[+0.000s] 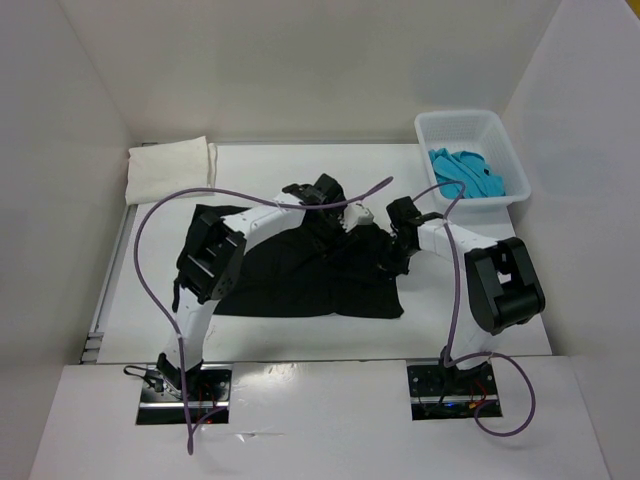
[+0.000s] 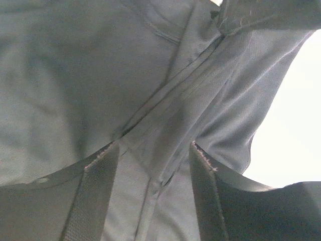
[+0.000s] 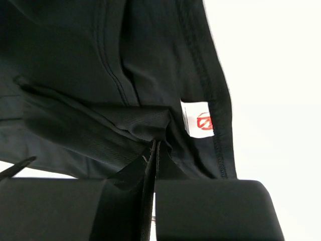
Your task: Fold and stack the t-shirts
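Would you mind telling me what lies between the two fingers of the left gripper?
The fingers of the left gripper stand apart with a creased fold of the black shirt between them, seen in the left wrist view.

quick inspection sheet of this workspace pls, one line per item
surface: white table, shirt lying on it
job's things: crumpled black t-shirt at centre; folded white garment in far left corner; turquoise garment inside white plastic basket at far right
clutter: nothing seen
grippers: left gripper open over black fabric; right gripper shut, pinching black fabric
cables: purple cables loop from both arms to bases
surroundings: white enclosure walls
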